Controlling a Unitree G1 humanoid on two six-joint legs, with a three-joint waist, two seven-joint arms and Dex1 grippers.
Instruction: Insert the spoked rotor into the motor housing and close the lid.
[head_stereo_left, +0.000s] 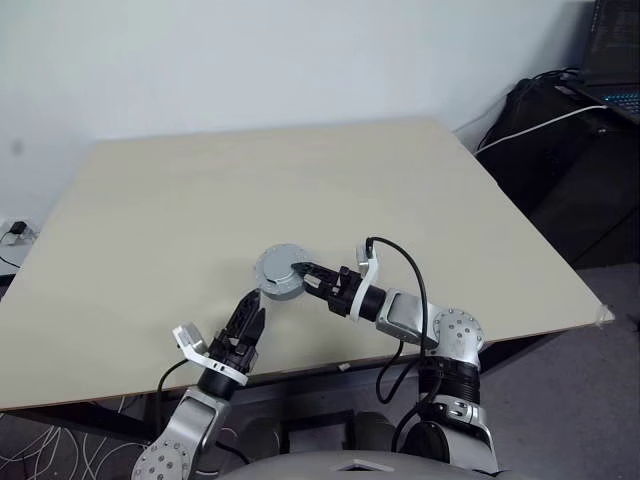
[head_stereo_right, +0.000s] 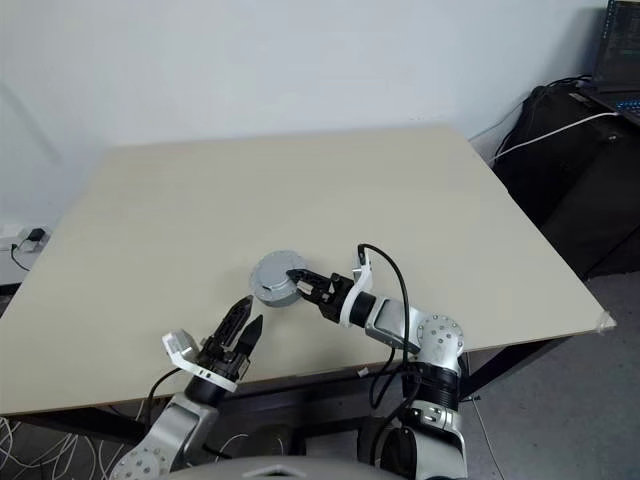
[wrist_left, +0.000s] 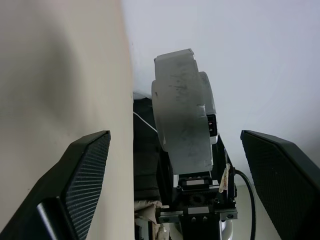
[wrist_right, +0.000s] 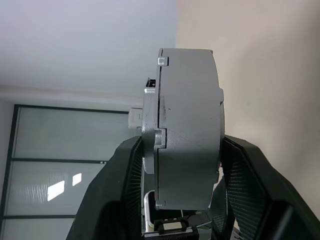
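It looks like an office or lab room — a large pale wooden table (head_stereo_left: 300, 190) against a plain white wall (head_stereo_left: 250, 60), loose white cables (head_stereo_left: 60, 455) on the floor, a glowing laptop screen (head_stereo_left: 615, 50) on a black case (head_stereo_left: 570, 150).

Even, soft daylight fills the room; the pale beige wooden table (head_stereo_left: 400, 190) shows faint shadows, no glare, and both wrist views stay sharp.

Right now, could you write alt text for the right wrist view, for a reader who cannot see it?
The right gripper clamps a round, pale silver-grey metal motor assembly edge-on between its two black fingers. Behind it are a beige table and a white wall.
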